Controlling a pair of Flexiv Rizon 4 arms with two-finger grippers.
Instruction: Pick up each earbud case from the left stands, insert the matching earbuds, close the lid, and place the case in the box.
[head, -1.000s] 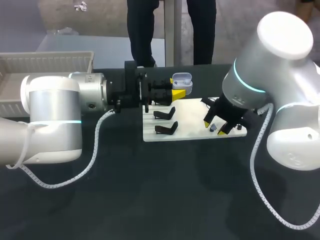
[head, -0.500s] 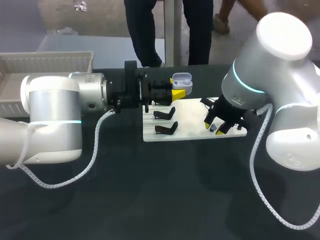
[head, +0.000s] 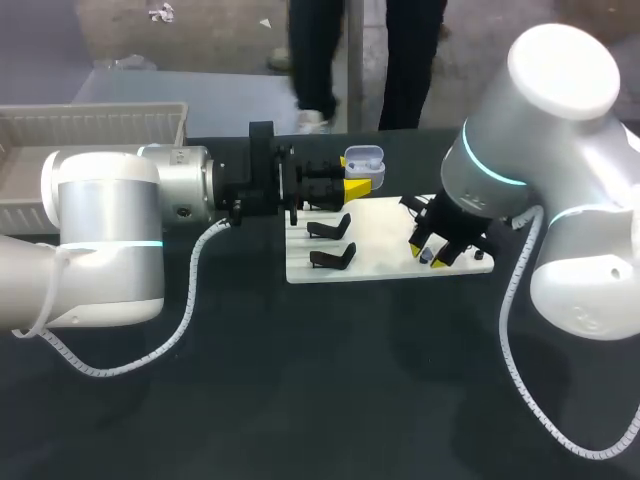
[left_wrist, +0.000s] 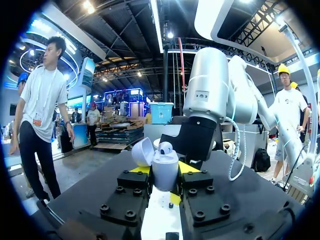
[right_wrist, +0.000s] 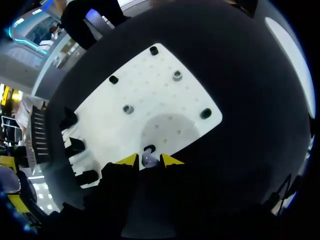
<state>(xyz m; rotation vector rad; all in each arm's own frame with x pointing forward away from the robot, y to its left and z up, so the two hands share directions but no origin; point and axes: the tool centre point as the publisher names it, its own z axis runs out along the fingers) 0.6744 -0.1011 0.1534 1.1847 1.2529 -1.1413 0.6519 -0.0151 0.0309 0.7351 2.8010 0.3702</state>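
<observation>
The earbud case (left_wrist: 165, 172) was clamped upright in the left tool (left_wrist: 164, 169), a finger pressed to each side. Its lid (left_wrist: 142, 151) was swung back. It was held in the air at the far edge of the white board (head: 380, 225), evidently so that its open wells were offered to the other arm. The right tool (right_wrist: 149, 161) was set low over a small earbud (right_wrist: 149, 159) on that board; whether it had closed on it could not be told. The box (head: 90, 125) stood at the bench's (head: 300, 380) far left.
</observation>
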